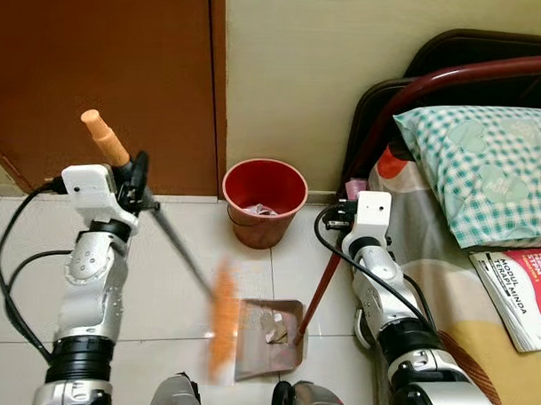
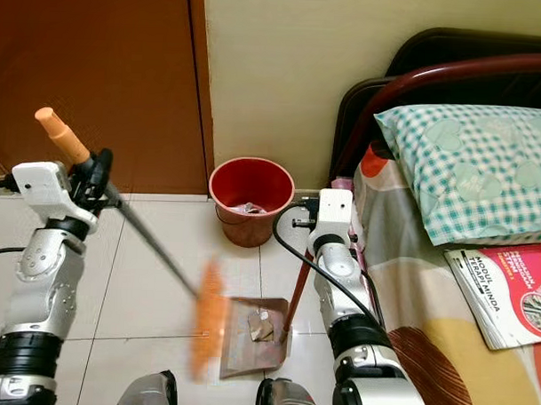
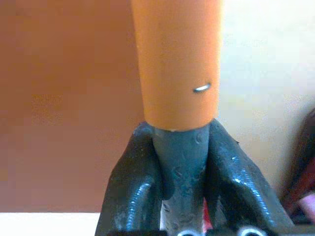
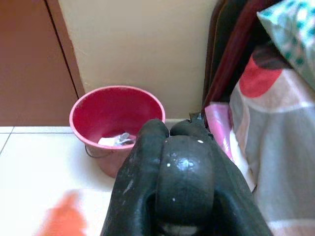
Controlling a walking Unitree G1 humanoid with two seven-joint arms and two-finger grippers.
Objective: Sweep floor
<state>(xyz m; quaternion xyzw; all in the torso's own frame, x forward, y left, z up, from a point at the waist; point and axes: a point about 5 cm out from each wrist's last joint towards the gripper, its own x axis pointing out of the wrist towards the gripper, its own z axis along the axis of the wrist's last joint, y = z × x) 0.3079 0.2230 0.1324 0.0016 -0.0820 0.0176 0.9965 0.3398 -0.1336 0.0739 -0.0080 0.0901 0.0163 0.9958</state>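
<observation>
My left gripper (image 1: 134,176) is shut on the broom's grey shaft (image 3: 181,162), just below its orange grip (image 1: 105,136). The shaft slants down to the orange brush head (image 1: 223,321), which is blurred and sits against the left side of the metal dustpan (image 1: 256,355). Crumpled paper scraps (image 1: 276,328) lie in the pan. My right gripper (image 1: 343,221) is shut on the top of the dustpan's upright red handle (image 1: 320,289). In the right wrist view the black fingers (image 4: 135,172) wrap the handle's dark end. A red bucket (image 1: 264,200) with some litter stands by the wall beyond the pan.
A brown door (image 1: 106,72) is at the back left and a cream wall (image 1: 293,70) behind the bucket. A bed with a checked pillow (image 1: 485,166) and a magazine (image 1: 521,291) runs along my right. White floor tiles (image 1: 174,297) lie on the left.
</observation>
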